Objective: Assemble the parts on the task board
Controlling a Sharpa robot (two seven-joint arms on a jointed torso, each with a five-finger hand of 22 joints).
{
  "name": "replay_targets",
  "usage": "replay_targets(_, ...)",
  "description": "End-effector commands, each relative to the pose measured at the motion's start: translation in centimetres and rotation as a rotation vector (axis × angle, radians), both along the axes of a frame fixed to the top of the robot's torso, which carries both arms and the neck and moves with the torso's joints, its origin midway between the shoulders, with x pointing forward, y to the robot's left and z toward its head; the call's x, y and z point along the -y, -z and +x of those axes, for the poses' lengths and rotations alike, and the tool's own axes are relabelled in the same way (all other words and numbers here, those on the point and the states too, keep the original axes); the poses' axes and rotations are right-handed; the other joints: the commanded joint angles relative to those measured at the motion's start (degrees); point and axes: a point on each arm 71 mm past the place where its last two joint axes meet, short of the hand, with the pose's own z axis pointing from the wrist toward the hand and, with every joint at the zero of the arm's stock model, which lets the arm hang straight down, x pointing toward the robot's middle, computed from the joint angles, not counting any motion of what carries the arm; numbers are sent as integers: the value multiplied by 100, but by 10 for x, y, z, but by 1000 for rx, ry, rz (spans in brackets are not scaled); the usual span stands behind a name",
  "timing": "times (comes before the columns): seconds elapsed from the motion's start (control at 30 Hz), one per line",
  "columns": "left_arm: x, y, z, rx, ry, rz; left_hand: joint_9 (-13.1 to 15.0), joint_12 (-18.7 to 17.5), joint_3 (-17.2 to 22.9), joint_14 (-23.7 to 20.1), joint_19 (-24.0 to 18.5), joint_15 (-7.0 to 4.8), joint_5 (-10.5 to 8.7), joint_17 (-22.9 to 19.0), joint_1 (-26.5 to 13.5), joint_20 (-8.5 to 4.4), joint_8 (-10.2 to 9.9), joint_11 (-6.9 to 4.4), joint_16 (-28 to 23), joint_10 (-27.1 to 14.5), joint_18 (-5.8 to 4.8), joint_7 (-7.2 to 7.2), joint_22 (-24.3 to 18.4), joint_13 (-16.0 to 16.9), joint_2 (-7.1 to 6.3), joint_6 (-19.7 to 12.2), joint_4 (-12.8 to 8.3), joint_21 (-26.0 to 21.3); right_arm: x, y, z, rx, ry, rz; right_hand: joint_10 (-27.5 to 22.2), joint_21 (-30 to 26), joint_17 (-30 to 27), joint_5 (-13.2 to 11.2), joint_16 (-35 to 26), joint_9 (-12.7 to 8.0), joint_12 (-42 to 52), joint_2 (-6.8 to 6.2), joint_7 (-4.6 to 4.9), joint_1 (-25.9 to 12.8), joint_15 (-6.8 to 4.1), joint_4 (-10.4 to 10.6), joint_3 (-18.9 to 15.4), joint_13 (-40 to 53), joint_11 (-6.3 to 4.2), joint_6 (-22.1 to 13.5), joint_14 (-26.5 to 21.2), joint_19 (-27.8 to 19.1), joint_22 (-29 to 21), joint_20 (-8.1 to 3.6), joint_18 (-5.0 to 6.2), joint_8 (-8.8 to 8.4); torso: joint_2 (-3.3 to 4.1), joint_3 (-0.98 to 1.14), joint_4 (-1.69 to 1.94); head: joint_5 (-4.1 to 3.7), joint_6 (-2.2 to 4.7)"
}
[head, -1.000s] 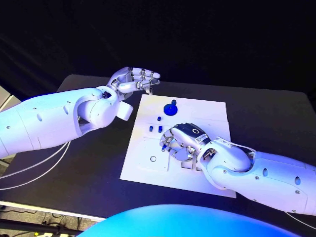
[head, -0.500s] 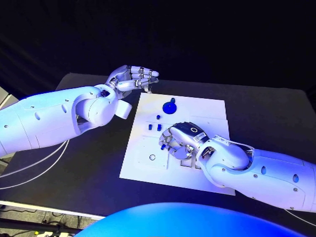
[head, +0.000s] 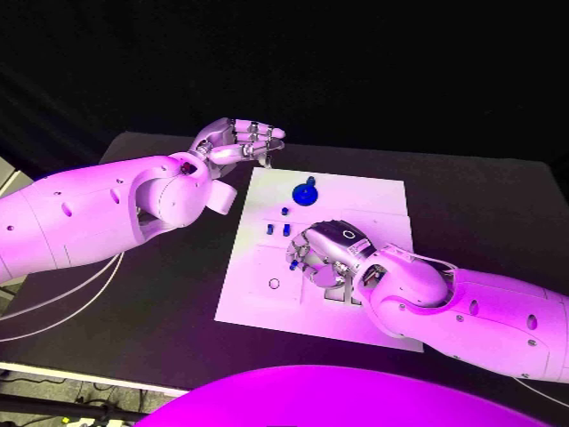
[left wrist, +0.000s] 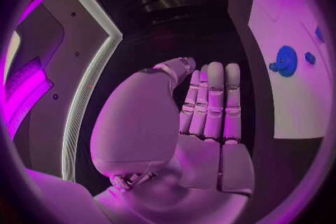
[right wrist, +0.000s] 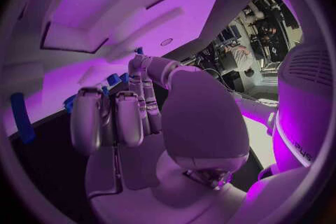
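Observation:
The white task board (head: 374, 200) lies in the middle of the black table. A round blue part (head: 307, 194) sits near its far edge, also seen as the round blue part (left wrist: 285, 60) in the left wrist view. Small blue parts (head: 279, 229) stand further in. My left hand (head: 240, 140) hovers off the board's far left corner, fingers (left wrist: 210, 98) together, thumb folded against them, nothing seen in it. My right hand (head: 325, 253) is curled down over the board's middle. Its fingers (right wrist: 115, 115) bend toward small blue parts (right wrist: 112, 79); whether it holds one is hidden.
A square recess (right wrist: 105, 19) and a small round hole (head: 275, 284) mark the board. A blue strip (right wrist: 21, 117) lies at the board's edge. Bare black table (head: 490, 205) stretches to the right of the board and in front of it.

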Motion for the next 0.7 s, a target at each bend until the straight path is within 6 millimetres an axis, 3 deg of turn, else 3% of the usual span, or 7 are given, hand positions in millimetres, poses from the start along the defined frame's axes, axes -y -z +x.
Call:
replay_targets(0.03, 2, -1, 0, -1, 14, -13, 9, 33, -23, -23, -12, -17, -10, -5, -49, -20, 13, -6, -32, -46, 73, 11, -8, 9, 21, -4, 6, -25, -2, 5, -3, -5, -9, -57, 140, -7, 64, -16, -6, 8, 4, -4, 38, -48, -12, -36, -13, 3, -91, -6, 400, 96, 863, -40, -107, 16, 1, -6, 0, -13, 5)
replay_targets(0.7, 2, -1, -1, -5, 16, -12, 11, 47, -22, -24, -11, -18, -9, -6, -46, -19, 16, -7, -33, -51, 74, 9, -11, 13, 27, -4, 2, -30, -5, 8, -5, -14, -25, -93, 48, -27, 36, -92, 17, 28, -6, -64, 52, -246, 15, 23, -174, -15, -70, -34, 395, 85, 867, -9, -104, -13, 3, 2, -6, -13, 0)
